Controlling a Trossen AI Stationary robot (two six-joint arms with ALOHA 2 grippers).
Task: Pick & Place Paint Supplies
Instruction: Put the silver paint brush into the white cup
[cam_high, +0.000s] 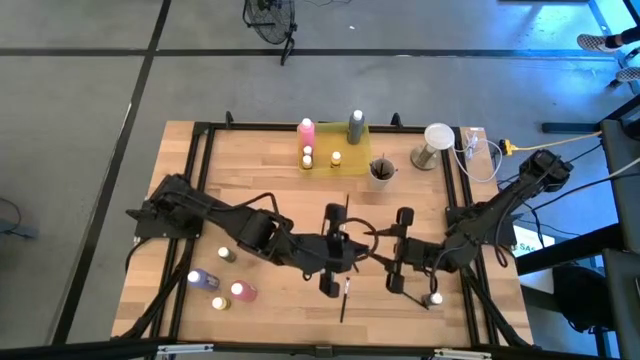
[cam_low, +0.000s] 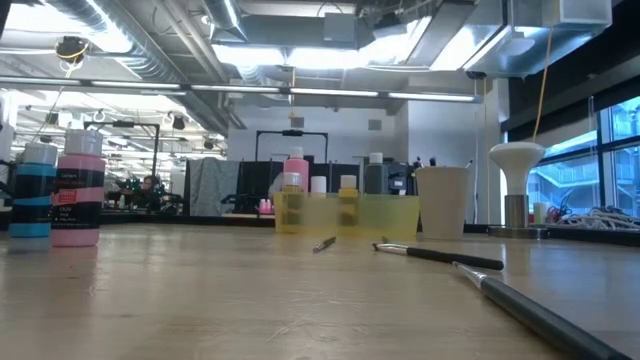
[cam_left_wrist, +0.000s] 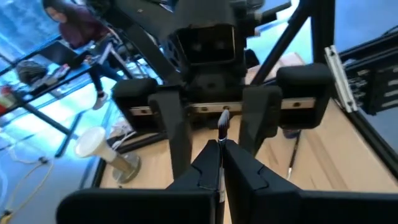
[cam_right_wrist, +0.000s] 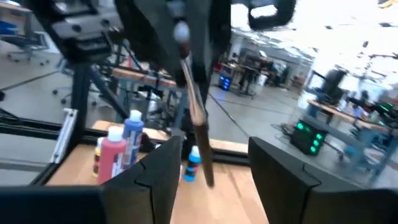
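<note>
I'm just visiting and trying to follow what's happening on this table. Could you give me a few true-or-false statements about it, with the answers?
1. The left gripper is shut on a paintbrush. True.
2. The right gripper's fingers are clamped shut. False: they stand apart, around the brush.
3. The yellow tray holds bottles. True.
4. The cup lies tipped over. False: it stands upright beside the tray.
5. The pink bottle in the tray lies flat. False: it stands upright.

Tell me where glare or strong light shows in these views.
Low view: ceiling lights glare above the yellow tray. Left wrist view: bright light floods behind the white-topped stand. High view: even light, faint shadows on the table. Right wrist view: overhead lights glare.
</note>
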